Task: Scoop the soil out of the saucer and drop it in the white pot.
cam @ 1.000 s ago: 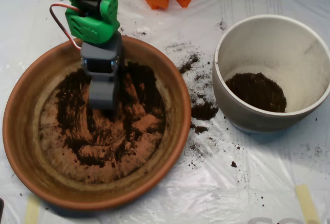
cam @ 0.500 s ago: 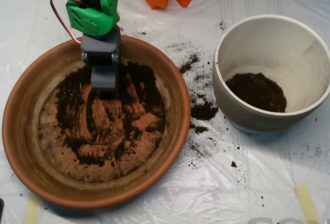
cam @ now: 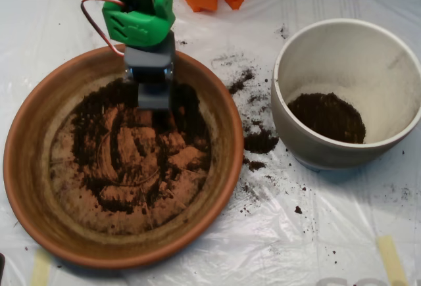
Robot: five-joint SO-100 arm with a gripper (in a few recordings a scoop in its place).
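On the left the saucer (cam: 26, 187) holds smeared soil (cam: 135, 151), the grey tool (cam: 154, 96) sits at its upper rim, whether parted or closed I cannot tell, spilled crumbs dot the worktop (cam: 329, 233), and the white pot (cam: 395, 69) stands right.

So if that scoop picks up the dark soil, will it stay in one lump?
Probably not. The soil lies in thin smears and crumbs across the saucer, so it looks loose. Spilled bits beside the white pot suggest it sheds easily.
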